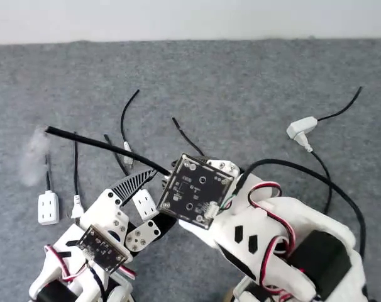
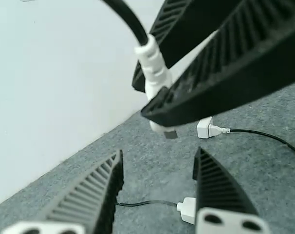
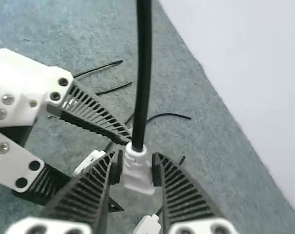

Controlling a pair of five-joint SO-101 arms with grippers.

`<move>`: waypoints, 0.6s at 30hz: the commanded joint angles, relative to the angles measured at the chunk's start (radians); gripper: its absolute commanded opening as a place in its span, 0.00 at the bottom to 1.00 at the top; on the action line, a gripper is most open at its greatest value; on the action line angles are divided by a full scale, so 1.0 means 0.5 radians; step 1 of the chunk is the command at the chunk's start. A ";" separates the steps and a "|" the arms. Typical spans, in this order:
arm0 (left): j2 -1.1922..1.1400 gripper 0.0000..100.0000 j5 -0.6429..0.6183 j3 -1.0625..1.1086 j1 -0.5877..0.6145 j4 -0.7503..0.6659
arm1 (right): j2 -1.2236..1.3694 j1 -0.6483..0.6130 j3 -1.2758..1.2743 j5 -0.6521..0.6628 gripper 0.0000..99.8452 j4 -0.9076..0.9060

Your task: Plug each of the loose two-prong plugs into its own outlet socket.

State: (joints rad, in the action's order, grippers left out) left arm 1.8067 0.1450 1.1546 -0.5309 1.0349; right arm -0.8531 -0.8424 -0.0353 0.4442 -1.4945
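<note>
My right gripper (image 3: pixel 138 158) is shut on a white two-prong plug (image 3: pixel 135 176), held above the grey carpet with its thick black cable (image 1: pixel 96 143) running away to the far left. In the left wrist view the same plug (image 2: pixel 156 80) hangs prongs-down in the black fingers (image 2: pixel 225 63) just above my left gripper (image 2: pixel 159 156), which is open. A white outlet socket (image 1: pixel 144 203) lies between the left gripper's (image 1: pixel 151 200) spread fingers in the high view. A second outlet socket (image 1: pixel 48 207) lies at the left.
Small white plugs on thin black cords lie at the left (image 1: pixel 77 207) and centre (image 1: pixel 127 154). A white outlet socket with a plug in it sits at the right. The white wall (image 1: pixel 190 19) borders the carpet's far edge.
</note>
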 commanded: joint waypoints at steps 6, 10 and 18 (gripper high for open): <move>0.037 0.22 -0.018 -0.121 -0.009 -0.150 | -0.005 -0.005 -0.138 0.021 0.01 0.017; 0.034 0.22 -0.018 -0.075 -0.003 -0.230 | -0.057 -0.100 -0.157 0.015 0.01 0.008; 0.034 0.22 0.025 0.020 0.086 -0.307 | -0.158 -0.112 -0.199 -0.043 0.01 -0.038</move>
State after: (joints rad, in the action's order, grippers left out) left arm 1.8067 0.1450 1.1561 -0.5247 0.9367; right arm -0.9037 -0.8807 -0.1366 0.4396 -1.4914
